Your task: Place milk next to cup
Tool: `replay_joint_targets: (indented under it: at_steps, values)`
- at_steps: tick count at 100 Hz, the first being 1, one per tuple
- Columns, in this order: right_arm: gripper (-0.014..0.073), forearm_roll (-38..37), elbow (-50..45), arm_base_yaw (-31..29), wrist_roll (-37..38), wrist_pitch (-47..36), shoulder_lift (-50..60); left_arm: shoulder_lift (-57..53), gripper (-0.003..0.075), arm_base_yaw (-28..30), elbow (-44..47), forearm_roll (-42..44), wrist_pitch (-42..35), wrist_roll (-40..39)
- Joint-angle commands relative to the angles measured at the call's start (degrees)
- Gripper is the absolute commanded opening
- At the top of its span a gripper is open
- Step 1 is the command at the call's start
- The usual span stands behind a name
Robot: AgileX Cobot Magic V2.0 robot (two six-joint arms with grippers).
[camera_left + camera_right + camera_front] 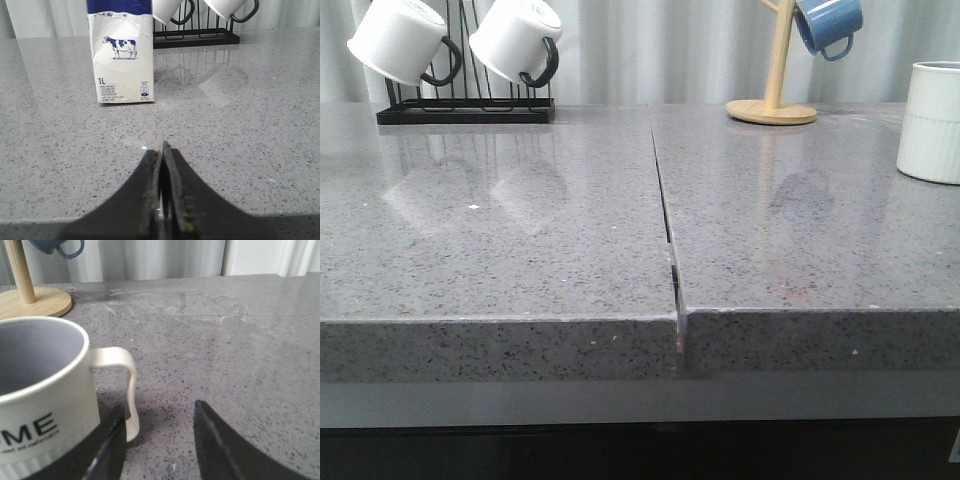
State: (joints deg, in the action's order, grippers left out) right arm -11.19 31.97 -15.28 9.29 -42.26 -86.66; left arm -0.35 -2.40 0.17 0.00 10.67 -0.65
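Observation:
The milk carton [120, 55], white with a blue top, a cow picture and "1L", stands upright on the grey counter in the left wrist view; it does not show in the front view. My left gripper [161, 150] is shut and empty, well short of the carton. The cup [42, 400], a white ribbed mug with black lettering and a cream handle [122, 385], sits close in the right wrist view; it also shows at the front view's right edge [930, 120]. My right gripper [160, 412] is open and empty, one finger [112, 440] just beside the handle.
A black rack [465, 108] with two white black-handled mugs [405, 40] stands at the back left, just behind the carton in the left wrist view [195, 35]. A wooden mug tree [775, 95] holds a blue mug [828, 25] at the back right. A seam [668, 230] splits the counter.

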Motion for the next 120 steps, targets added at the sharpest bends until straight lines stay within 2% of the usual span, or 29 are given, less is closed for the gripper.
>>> replay_joint_targets:
  at_steps: [1,43,50,55,65,90,120]
  values:
    - [0.0339,-0.87,2.6,0.58,0.26,-3.74,0.3,-1.75,-0.0021,-0.26,2.37,-0.3,-4.26,-0.54]
    - [0.0318,-0.74,11.14,1.49,0.26,-2.91,-8.19,-1.75,-0.002,-0.26,2.37,-0.3,-4.26,-0.54]
    - [0.0217,-0.74,12.27,1.49,0.26,-2.91,-9.39,-1.75,-0.0021,-0.26,2.37,-0.3,-4.26,-0.54]
    - [0.0101,-0.74,12.69,1.49,0.26,-2.97,-9.87,-1.75,-0.002,-0.26,2.37,-0.3,-4.26,-0.54]
    - [-0.0076,-0.79,12.68,1.49,0.26,-2.97,-9.93,-1.75,-0.002,-0.26,2.37,-0.3,-4.26,-0.54]
    - [-0.0067,-0.79,12.63,4.19,0.26,-1.89,-6.99,-1.75,-0.002,-0.26,2.37,-0.3,-4.26,-0.54]
    - [-0.0067,0.93,12.63,18.65,0.26,3.65,0.18,-1.75,-0.002,-0.26,2.37,-0.3,-4.26,-0.54]
